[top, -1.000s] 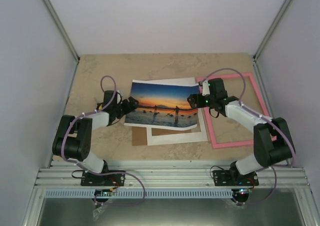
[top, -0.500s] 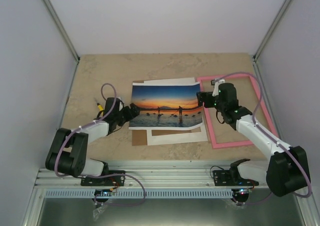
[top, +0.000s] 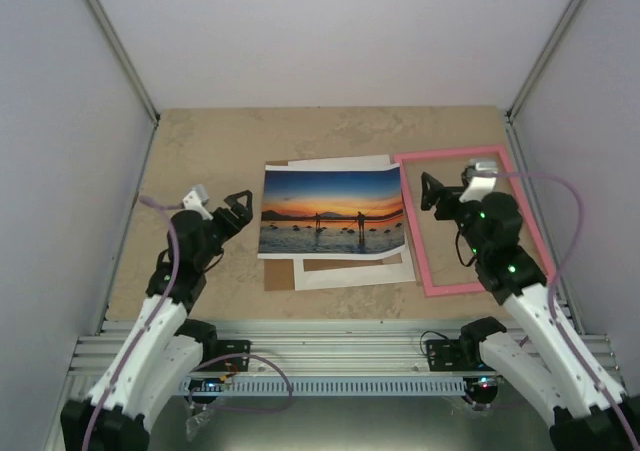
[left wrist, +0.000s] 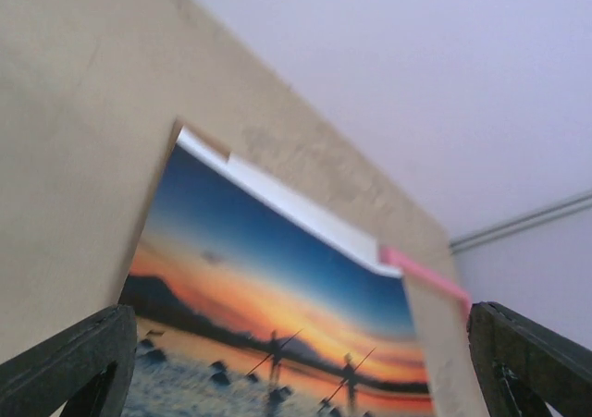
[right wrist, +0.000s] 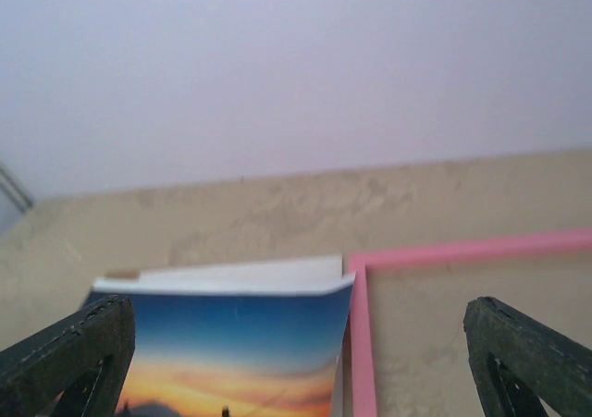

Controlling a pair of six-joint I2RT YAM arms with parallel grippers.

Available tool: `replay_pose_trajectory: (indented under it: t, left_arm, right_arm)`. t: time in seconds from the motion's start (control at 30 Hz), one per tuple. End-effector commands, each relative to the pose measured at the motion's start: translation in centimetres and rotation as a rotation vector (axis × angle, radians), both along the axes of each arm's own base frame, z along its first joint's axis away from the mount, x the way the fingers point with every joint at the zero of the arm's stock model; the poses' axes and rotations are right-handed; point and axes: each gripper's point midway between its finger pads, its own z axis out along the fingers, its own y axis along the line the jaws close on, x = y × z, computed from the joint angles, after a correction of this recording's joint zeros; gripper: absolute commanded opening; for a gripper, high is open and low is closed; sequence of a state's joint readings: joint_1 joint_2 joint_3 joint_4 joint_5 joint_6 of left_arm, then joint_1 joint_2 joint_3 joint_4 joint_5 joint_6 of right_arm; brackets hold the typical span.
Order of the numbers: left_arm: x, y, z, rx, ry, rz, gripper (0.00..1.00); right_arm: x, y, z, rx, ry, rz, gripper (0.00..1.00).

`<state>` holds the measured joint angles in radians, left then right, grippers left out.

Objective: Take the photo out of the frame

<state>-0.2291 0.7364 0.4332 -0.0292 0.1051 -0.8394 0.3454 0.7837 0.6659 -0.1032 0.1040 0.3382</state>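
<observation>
Photo: one print of an orange sunset over water (top: pixel 332 213), lying face up near the middle of the table (top: pixel 200 151), outside the frame.
Frame: one thin pink rectangle (top: pixel 445 154), flat on the table to the right of the photo. Its left bar is right at the photo's right edge; whether they touch cannot be told.
Inside the frame: only tabletop shows through its opening.
Under the photo: one white mat (top: pixel 355 274), showing past the photo's far and near edges, and one brown backing board (top: pixel 280 274), showing at the near left corner.
Photo's far right corner: lifted slightly off the mat in the right wrist view.
Left gripper (top: pixel 237 208): fingers spread wide, holding nothing, just off the photo's left edge and pointed at it.
Right gripper (top: pixel 432 193): fingers spread wide, holding nothing, over the frame's opening near its left bar, pointed at the photo.
</observation>
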Motion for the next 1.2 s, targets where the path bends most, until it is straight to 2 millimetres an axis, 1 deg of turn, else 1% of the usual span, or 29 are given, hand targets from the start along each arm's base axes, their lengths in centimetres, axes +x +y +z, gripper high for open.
replay_pose_trajectory:
  t: [0.0, 0.03, 0.1, 0.23, 0.33, 0.4, 0.5, 0.57, 0.67, 0.7, 0.73, 0.87, 1.17]
  left_arm:
    - [-2.4, 2.6, 4.2, 0.005, -0.075, 0.117, 0.99]
    - [-3.0, 3.1, 5.5, 0.008, -0.108, 0.134, 0.99]
    - [-4.4, 4.1, 8.2, 0.013, -0.18, 0.166, 0.99]
    - [-6.9, 5.5, 12.3, 0.04, -0.293, 0.204, 0.99]
    - [-8.4, 6.1, 14.7, 0.079, -0.365, 0.215, 0.99]
    - [-9.1, 6.6, 15.8, 0.126, -0.403, 0.227, 0.99]
    - [-9.7, 7.5, 16.5, 0.18, -0.425, 0.266, 0.99]
    - [-9.9, 8.0, 16.3, 0.185, -0.423, 0.293, 0.99]
    - [-10.0, 7.7, 16.3, 0.18, -0.437, 0.276, 0.99]
    - [-10.0, 7.8, 16.3, 0.18, -0.439, 0.277, 0.99]
    - [-10.0, 7.9, 16.3, 0.18, -0.439, 0.281, 0.99]
    - [-10.1, 8.2, 16.3, 0.186, -0.443, 0.298, 0.99]
    - [-10.1, 8.2, 16.2, 0.184, -0.45, 0.292, 0.99]
  right_arm:
    - [-2.4, -2.7, 2.6, 0.04, -0.098, -0.11, 0.98]
    - [-3.0, -3.2, 3.2, 0.053, -0.127, -0.123, 0.98]
    - [-3.9, -3.7, 3.7, 0.071, -0.174, -0.134, 0.98]
    - [-5.2, -4.5, 4.4, 0.098, -0.247, -0.152, 0.98]
    - [-5.8, -5.1, 4.7, 0.113, -0.28, -0.173, 0.98]
    - [-6.0, -5.3, 4.9, 0.122, -0.296, -0.178, 0.98]
    - [-6.0, -5.1, 4.8, 0.122, -0.308, -0.165, 0.98]
    - [-5.9, -5.0, 4.5, 0.123, -0.306, -0.164, 0.98]
    - [-5.7, -4.8, 3.7, 0.118, -0.289, -0.159, 0.98]
    - [-5.7, -4.8, 4.1, 0.128, -0.308, -0.159, 0.98]
    - [-5.7, -4.8, 4.2, 0.131, -0.311, -0.158, 0.98]
    - [-5.7, -4.9, 4.1, 0.13, -0.308, -0.163, 0.98]
    - [-5.8, -5.2, 4.0, 0.13, -0.31, -0.179, 0.98]
